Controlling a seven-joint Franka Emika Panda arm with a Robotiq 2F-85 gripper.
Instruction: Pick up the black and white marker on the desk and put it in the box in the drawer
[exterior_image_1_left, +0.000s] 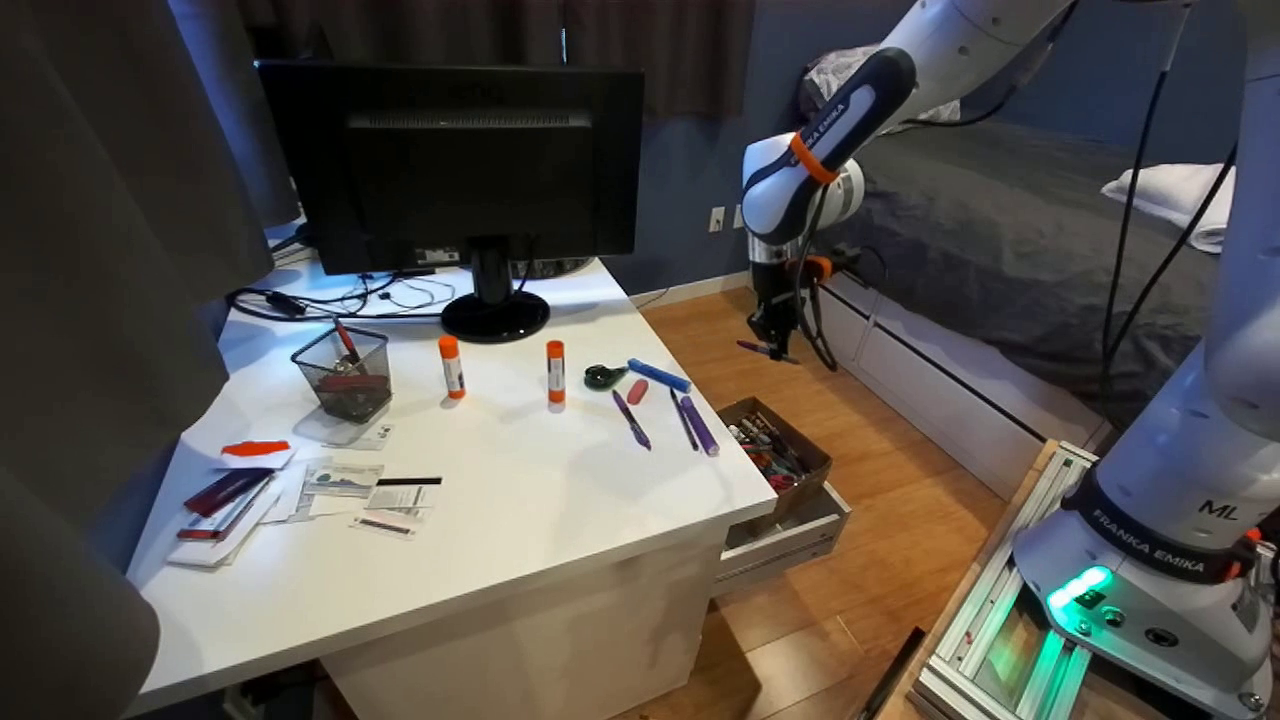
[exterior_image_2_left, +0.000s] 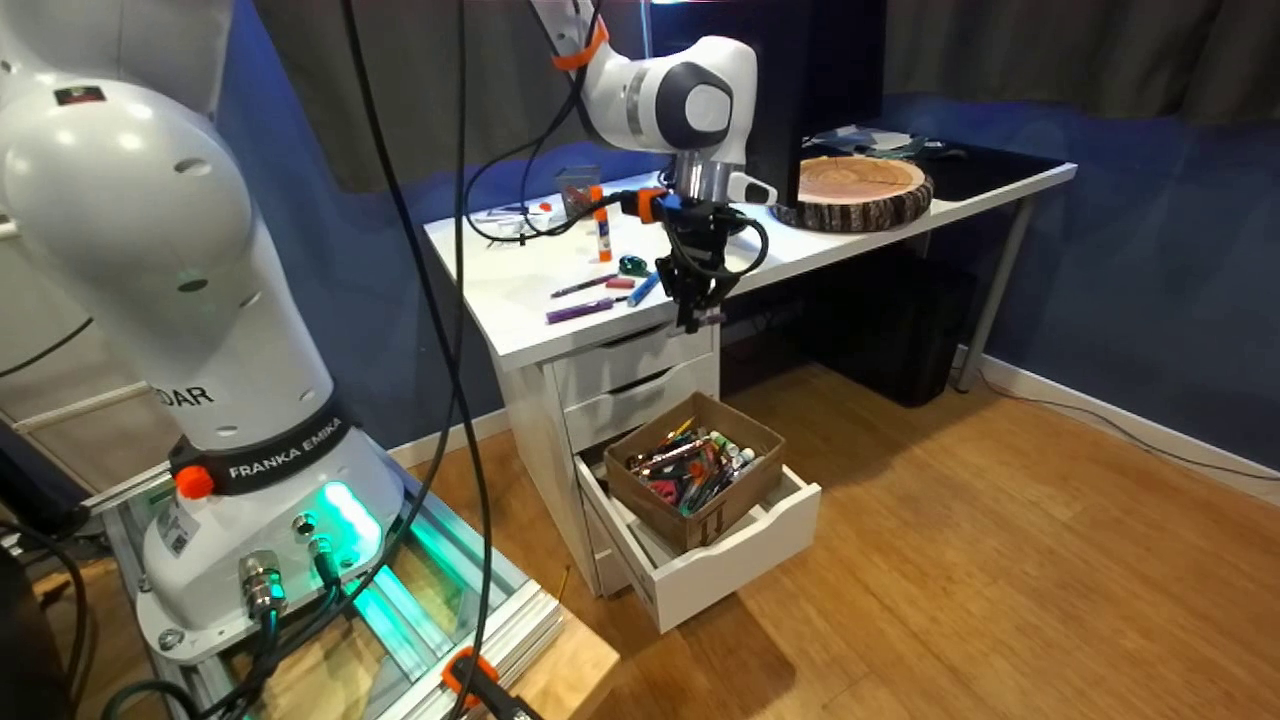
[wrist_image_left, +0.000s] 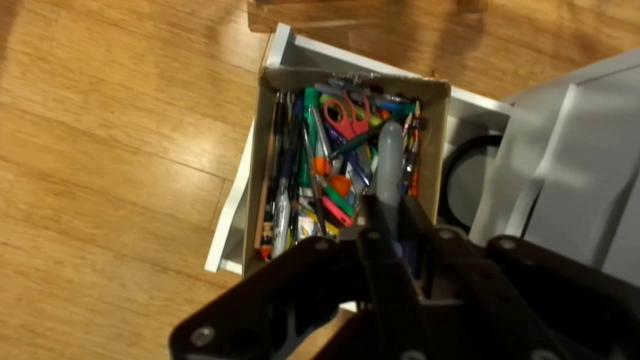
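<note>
My gripper (wrist_image_left: 395, 205) is shut on a slim marker (wrist_image_left: 390, 160). The marker has a grey end and a purplish part between the fingers; no clear black-and-white pattern shows. In both exterior views the gripper (exterior_image_1_left: 775, 343) (exterior_image_2_left: 692, 320) holds the marker (exterior_image_1_left: 755, 347) (exterior_image_2_left: 712, 318) in the air, roughly level, beyond the desk edge. The brown cardboard box (exterior_image_2_left: 735, 505) sits in the open white drawer (exterior_image_2_left: 745, 572), below the gripper. It is full of pens, markers and pink scissors. The box rim (wrist_image_left: 442, 155) shows below the marker in the wrist view. The white desk (exterior_image_1_left: 520, 480) stands beside it.
On the desk are two glue sticks (exterior_image_1_left: 556, 372), purple pens (exterior_image_1_left: 632, 420), a blue marker (exterior_image_1_left: 660, 375), a mesh cup (exterior_image_1_left: 345, 375), cards and a monitor (exterior_image_1_left: 450, 170). A wood slab (exterior_image_2_left: 855, 190) lies farther along. Closed drawer fronts (exterior_image_2_left: 635, 360) stand above the open drawer.
</note>
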